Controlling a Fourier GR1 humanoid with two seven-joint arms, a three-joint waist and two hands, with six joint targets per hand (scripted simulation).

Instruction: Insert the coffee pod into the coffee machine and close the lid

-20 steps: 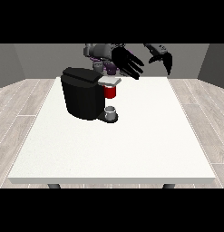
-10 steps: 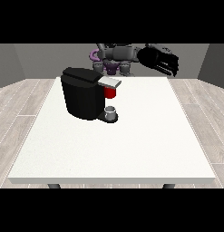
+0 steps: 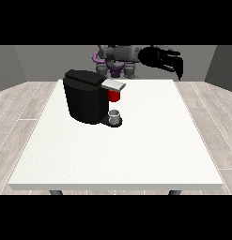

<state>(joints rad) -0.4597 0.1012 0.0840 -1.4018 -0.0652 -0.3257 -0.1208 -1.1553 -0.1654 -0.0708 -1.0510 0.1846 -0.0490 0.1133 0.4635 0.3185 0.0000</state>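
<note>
The black coffee machine (image 3: 87,96) stands on the left half of the white table (image 3: 136,150). Its grey lid (image 3: 113,85) juts out to the right and lies low over a red thing at the machine (image 3: 114,96). A small grey thing (image 3: 115,116) sits on the machine's base below. The hand at the view's right (image 3: 162,58) hangs in the air above the table's far edge, well right of the machine, its fingers (image 3: 178,69) drooping and holding nothing. No hand shows at the view's left.
The robot's torso (image 3: 116,58) stands behind the table's far edge, just behind the machine. White tabletop stretches to the right of the machine and in front of it.
The hand at the view's right has drawn away from above the machine's lid, going rightward and back over the far edge. The machine looks unchanged, but the lid has tipped a little lower.
</note>
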